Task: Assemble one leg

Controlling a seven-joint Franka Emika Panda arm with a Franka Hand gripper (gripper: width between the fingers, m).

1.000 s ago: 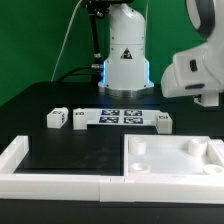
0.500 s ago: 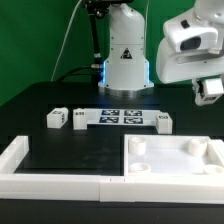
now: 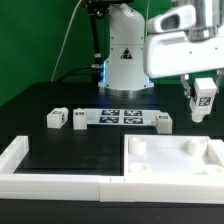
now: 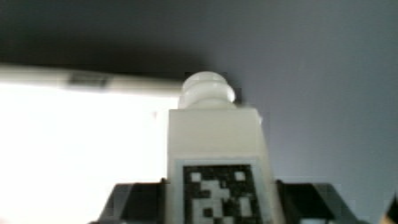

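My gripper [image 3: 203, 98] is shut on a white leg [image 3: 204, 103] and holds it in the air, above the far right corner of the large white panel [image 3: 176, 158]. In the wrist view the leg [image 4: 217, 140] stands between the dark fingers [image 4: 150, 202], its square tag facing the camera and its round peg end pointing away; the gripper [image 4: 222, 206] grips its sides. Three more legs lie on the black table: two [image 3: 56, 118] [image 3: 80, 119] at the exterior view's left and one [image 3: 164, 121] at the right of the marker board [image 3: 122, 116].
Long white border rails [image 3: 50, 181] run along the front and left of the table. The robot's white base [image 3: 125, 55] stands behind the marker board. The panel has raised round bosses near its corners.
The arm has swung toward the exterior view's left and risen a little, carrying the leg with it. The legs on the table have not moved.
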